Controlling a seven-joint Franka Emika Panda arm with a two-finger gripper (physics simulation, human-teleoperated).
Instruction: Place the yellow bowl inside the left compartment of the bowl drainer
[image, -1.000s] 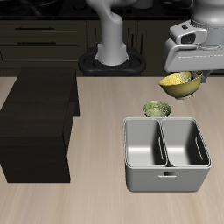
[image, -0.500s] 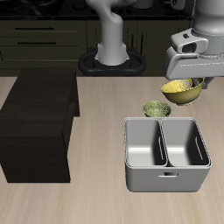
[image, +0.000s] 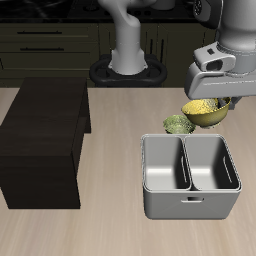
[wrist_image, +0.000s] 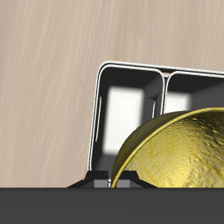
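The yellow bowl hangs tilted in the air just behind the bowl drainer's back rim, its speckled inside showing. My gripper is shut on its rim from above. The wrist view shows the bowl close up, golden and mottled, with the drainer beneath it. The bowl drainer is a grey metal tub with two deep compartments split by a centre wall; both hold nothing. The bowl hovers over the back edge of the compartment nearer the table's side edge.
A small olive-green bowl sits on the table right behind the drainer, close under the held bowl. A dark brown-black cabinet block stands on the other side of the table. The robot's base is at the back.
The gripper has carried the yellow bowl downward and toward the table's front, closer to the drainer's back rim. The green bowl and drainer stayed put.
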